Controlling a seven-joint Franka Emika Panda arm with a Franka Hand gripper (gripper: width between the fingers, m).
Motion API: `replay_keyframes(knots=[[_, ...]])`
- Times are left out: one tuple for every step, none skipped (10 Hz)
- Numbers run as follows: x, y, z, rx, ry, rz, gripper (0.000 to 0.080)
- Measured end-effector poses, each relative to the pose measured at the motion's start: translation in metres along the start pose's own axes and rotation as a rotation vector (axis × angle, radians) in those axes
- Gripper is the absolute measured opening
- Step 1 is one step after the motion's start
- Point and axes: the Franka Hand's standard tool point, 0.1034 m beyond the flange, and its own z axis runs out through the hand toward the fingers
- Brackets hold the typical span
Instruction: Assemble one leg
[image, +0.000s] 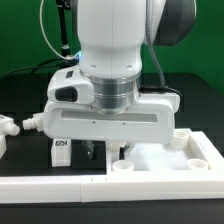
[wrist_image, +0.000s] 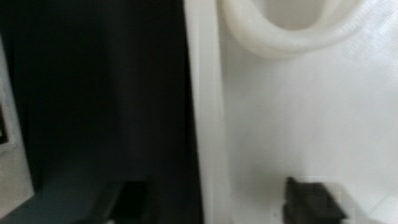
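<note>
I see black fingertips (wrist_image: 317, 197) on a white gripper (image: 106, 150) with a silver-grey collar (image: 108, 95) above it. Between the jaws the white panel (wrist_image: 294, 120) meets the black table (wrist_image: 98, 90). Just beside the jaws a white leg (image: 62, 152) carries a black-and-white square-patterned tag. Behind them my feed shows a green wall (image: 25, 30).

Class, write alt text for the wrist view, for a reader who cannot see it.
Two dark fingers stand apart, one over a flat white panel and the other over the black table beside it. A raised white ring on the panel shows beyond them.
</note>
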Motion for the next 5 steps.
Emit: replay_keyframes(knots=[[0.000,0.002,-0.011,0.010,-0.013,-0.009,0.0542],[-0.002,0.009,-0.028,0.021,-0.035,-0.027,0.0542],[0.001,0.019,-0.044,0.027,-0.053,-0.038,0.0627],[0.004,0.026,-0.053,0.028,-0.051,-0.054,0.0643],[0.003,0.035,-0.054,0.029,-0.075,-0.094,0.0643]])
